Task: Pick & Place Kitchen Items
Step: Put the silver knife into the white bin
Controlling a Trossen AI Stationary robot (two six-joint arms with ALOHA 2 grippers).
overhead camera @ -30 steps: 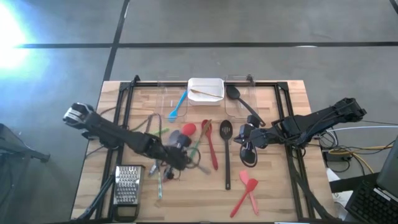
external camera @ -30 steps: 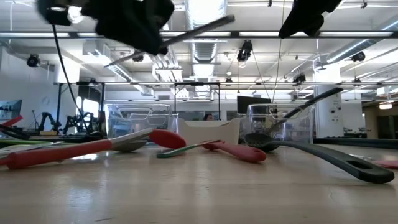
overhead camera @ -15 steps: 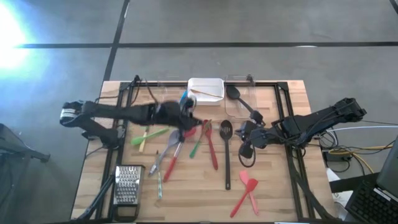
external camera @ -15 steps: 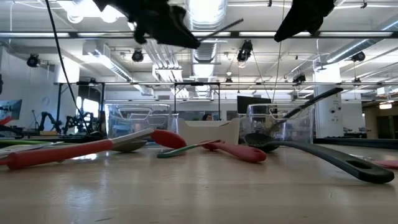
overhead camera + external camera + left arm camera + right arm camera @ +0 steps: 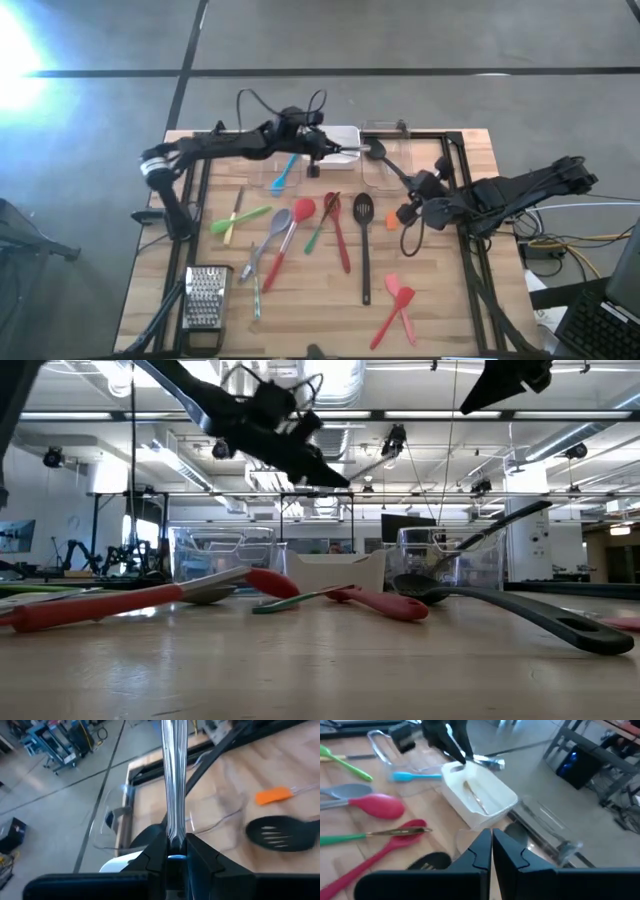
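My left gripper reaches over the white bin at the table's far middle, shut on a slim metal utensil that sticks out ahead of it over the bin. My right gripper hangs shut above the table's right part, near a small orange spatula, with nothing between its fingers. Red, green, grey and black utensils lie flat on the wood in the middle. A blue spoon lies in a clear tub. My left gripper pinches the metal utensil's shaft between its two fingers, which lie along it. They come from the table's left, slanting a little down. The utensil's free end juts out ahead, lifted clear above the white bin.
A metal grater lies at the near left. Two pink-red spatulas lie near the front right. A clear tub at the far right holds a black spoon. A black frame rims the table.
My left gripper has swung from above the utensils at the table's middle left toward the far edge and to the right, carrying the metal utensil, and now stands over the white bin. My right gripper has turned and moved up and toward the far edge.
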